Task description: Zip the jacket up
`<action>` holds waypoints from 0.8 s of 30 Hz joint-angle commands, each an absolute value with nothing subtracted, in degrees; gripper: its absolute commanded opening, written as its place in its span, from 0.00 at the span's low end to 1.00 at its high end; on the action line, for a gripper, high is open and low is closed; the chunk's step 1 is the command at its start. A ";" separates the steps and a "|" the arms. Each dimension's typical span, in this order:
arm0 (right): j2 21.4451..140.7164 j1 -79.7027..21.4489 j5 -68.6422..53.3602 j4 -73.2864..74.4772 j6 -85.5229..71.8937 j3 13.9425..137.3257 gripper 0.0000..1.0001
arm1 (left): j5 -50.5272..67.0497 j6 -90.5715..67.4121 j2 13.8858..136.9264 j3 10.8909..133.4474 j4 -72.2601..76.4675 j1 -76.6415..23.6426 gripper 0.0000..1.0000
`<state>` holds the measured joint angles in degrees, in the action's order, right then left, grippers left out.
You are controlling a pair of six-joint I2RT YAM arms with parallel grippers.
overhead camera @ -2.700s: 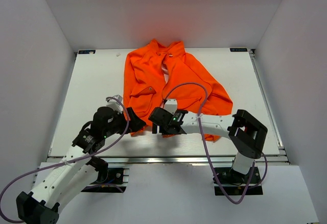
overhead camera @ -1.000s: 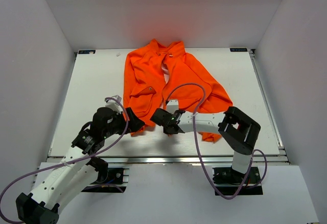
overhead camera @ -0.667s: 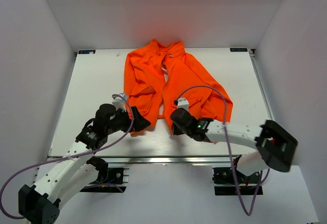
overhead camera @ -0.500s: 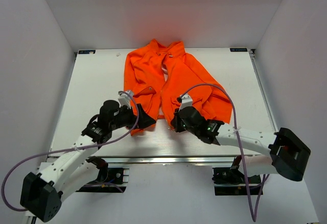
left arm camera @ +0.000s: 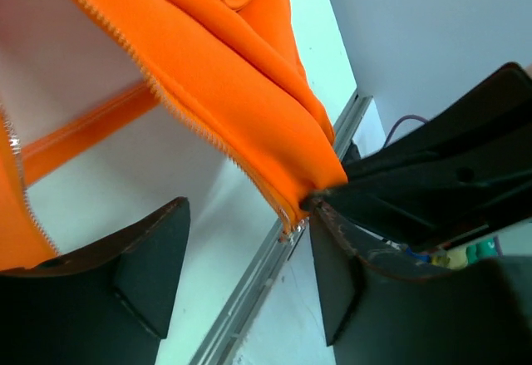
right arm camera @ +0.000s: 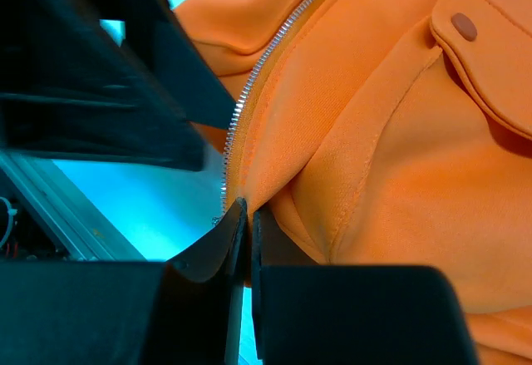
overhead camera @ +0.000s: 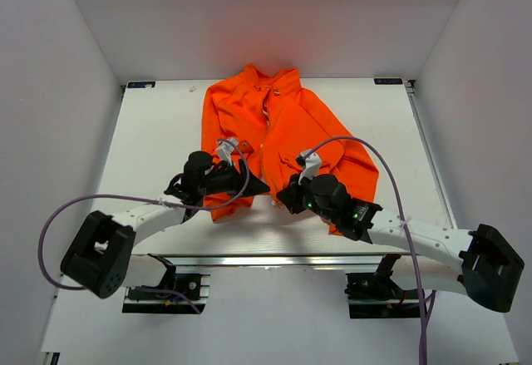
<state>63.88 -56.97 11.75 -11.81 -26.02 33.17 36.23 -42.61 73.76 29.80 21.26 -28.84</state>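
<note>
Right tool (right arm camera: 247, 215) is clenched on the jacket (overhead camera: 287, 124) at a hem corner beside the zipper teeth (right arm camera: 249, 99). Left tool (left arm camera: 247, 224) is released, its fingers apart close by that corner. From above, both tools hide the hem's middle. Jacket lies lengthwise on the bench (overhead camera: 158, 132), collar farthest, hem nearest.

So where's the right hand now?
In the top view the right hand is near the front edge of the table, shut on the jacket at its bottom zipper corner, the left hand just to its left.
</note>
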 commanded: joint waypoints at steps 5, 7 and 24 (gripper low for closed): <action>62.40 -56.78 8.53 -16.17 -24.34 33.13 0.00 | 41.22 -44.65 79.89 34.36 34.01 -30.06 0.54; 62.31 -56.78 8.44 -15.91 -24.52 33.05 0.00 | 42.54 -45.44 81.29 34.63 36.72 -30.15 0.48; 58.98 -53.97 5.11 -19.42 -28.82 29.10 0.15 | 46.14 -54.04 81.57 33.14 50.78 -32.08 0.00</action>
<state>60.31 -54.61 7.46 -14.90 -27.42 30.20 44.27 -50.22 84.82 33.98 42.76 -30.96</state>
